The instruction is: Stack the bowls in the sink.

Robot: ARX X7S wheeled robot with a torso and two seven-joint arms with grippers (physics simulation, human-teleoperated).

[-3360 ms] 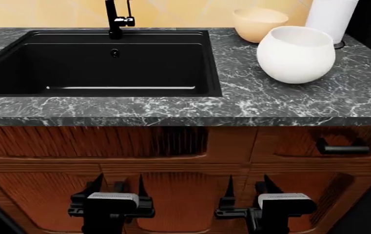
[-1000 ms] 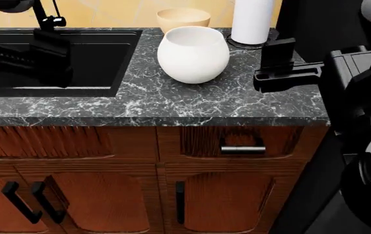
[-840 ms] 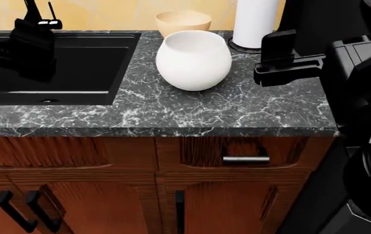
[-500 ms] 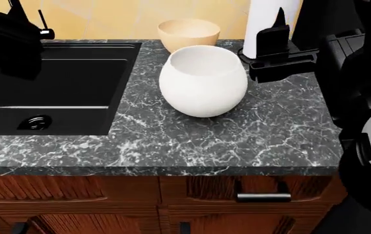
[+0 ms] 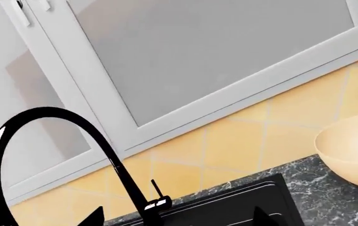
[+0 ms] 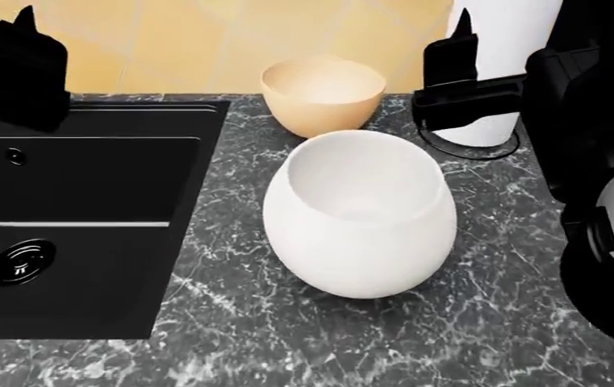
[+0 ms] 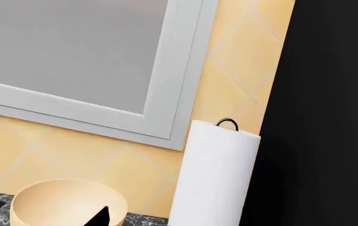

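White bowl sits on the counter, at 3 o'clock from the sink. Tan bowl at its 12, apart. Left gripper above the sink's back rim, right gripper beside the paper towel roll; both empty, jaw spread unclear.

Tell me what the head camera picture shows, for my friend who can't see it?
A big white bowl sits on the dark marble counter, a tan bowl behind it, beside an empty black sink. Black robot arms reach in from both sides.
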